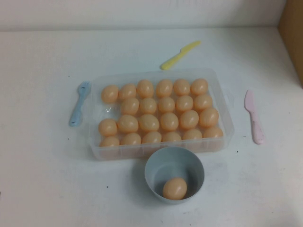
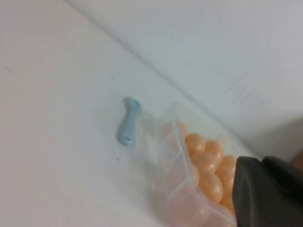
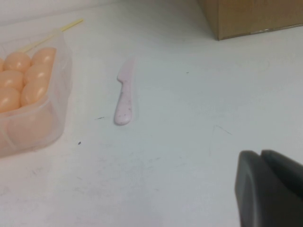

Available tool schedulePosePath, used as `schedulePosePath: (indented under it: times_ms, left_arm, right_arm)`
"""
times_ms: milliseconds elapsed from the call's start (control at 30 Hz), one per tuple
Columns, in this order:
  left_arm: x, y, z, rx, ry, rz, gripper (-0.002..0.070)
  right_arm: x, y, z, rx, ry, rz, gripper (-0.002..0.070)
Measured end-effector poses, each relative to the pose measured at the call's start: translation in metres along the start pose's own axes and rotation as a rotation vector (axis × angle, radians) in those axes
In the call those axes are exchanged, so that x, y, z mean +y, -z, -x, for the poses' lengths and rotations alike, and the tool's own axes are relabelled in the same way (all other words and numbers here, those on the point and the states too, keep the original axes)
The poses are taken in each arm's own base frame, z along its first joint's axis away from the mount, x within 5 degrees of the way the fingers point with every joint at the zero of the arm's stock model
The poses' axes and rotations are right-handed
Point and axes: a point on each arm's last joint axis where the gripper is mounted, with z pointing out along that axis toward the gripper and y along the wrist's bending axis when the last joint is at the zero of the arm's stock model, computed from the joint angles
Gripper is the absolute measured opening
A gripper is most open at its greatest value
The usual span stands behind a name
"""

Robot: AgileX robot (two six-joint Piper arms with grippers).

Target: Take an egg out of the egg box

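Egg (image 1: 174,188): one peach-orange egg lies in the blue-grey bowl (image 1: 154,163) just in front of the egg box (image 1: 223,101), on the white counter (image 1: 42,179). Judged from this layout, the removal looks done; the rest of the eggs sit packed in rows in the clear box, with one or two gaps on its left side.

Left gripper (image 2: 267,189): only a dark edge shows in the left wrist view, above the counter near the box's left end and the blue fork (image 2: 129,127). Cannot tell whether it is open or closed. Right gripper (image 3: 270,187): a dark edge in the right wrist view, over bare counter to the right of the box, with the pink knife (image 3: 124,94) and a cardboard box (image 3: 251,16) beyond. State likewise cannot be told. Neither arm appears in the high view, so both seem pulled back to the near side.

Other items: yellow knife (image 1: 180,55) behind the box, apart from it.

Risks from here:
- Bowl stands just against the box's front wall; an arm reaching over it to the box could clip the rim and tip or slide it, and a smooth egg would roll off.
- Eggs are glossy and tightly packed; a pinch slightly off-centre would likely squirt one out or jostle neighbours.
- The thin clear box may shift if pushed sideways.
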Motion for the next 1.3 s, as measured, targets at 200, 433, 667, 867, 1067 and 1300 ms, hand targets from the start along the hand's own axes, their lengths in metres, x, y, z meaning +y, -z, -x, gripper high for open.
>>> schedulePosePath:
  times_ms: [200, 433, 667, 867, 1067, 1300]
  left_arm:
    - [-0.001, 0.001, 0.010, -0.112, 0.076, -0.011, -0.0005]
    - [-0.001, 0.001, 0.011, -0.126, 0.122, -0.015, -0.0005]
    - [-0.028, 0.002, 0.013, 0.137, -0.069, -0.073, -0.0005]
    - [-0.067, -0.014, 0.043, 0.420, -0.339, -0.088, -0.0005]
    - [-0.096, -0.060, 0.084, 0.682, -0.589, -0.074, -0.0005]
    - [-0.123, -0.135, 0.107, 0.958, -0.802, -0.053, -0.0005]
  right_arm:
    - [0.000, 0.000, 0.000, 0.000, 0.000, 0.000, -0.0019]
    - [0.000, 0.000, 0.000, 0.000, 0.000, 0.000, -0.0019]
    - [0.000, 0.000, 0.000, 0.000, 0.000, 0.000, -0.0019]
    - [0.000, 0.000, 0.000, 0.000, 0.000, 0.000, -0.0019]
    - [0.000, 0.000, 0.000, 0.000, 0.000, 0.000, -0.0019]
    - [0.000, 0.000, 0.000, 0.000, 0.000, 0.000, -0.0019]
